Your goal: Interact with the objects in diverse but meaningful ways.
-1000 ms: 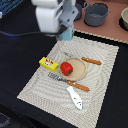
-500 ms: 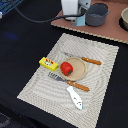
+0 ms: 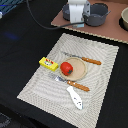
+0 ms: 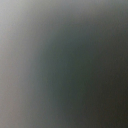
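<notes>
A: Objects first, big to small. We see the striped placemat [image 3: 75,65] laid on the dark table [image 3: 20,45], the brown board [image 3: 107,27] behind it with a grey pot [image 3: 97,14] on it, then the tan round plate [image 3: 77,69] mid-mat.

B: And the task items?

A: We have the white elongated piece [image 3: 75,97] near the mat's front edge, the yellow rectangular box with red label [image 3: 48,63] just beside the plate on the exterior view's left, and the shiny red pepper-like vegetable [image 3: 66,68] resting on that side of the plate's rim. Wooden-handled cutlery [image 3: 85,60] lies behind and in front of the plate. We find no white carton.

B: Gripper?

A: We see the arm's white wrist section [image 3: 76,11] at the top, over the board by the pot, holding a light-blue toy. Its fingers are hidden and the wrist view is pure grey blur, so we cannot tell how far apart they stand.

B: Step?

A: We judge it as carrying the light-blue toy, nothing on the mat engaged. Next move calls for travelling out over the mat, lowering the held toy to set it down, approaching without bumping the cutlery.
</notes>
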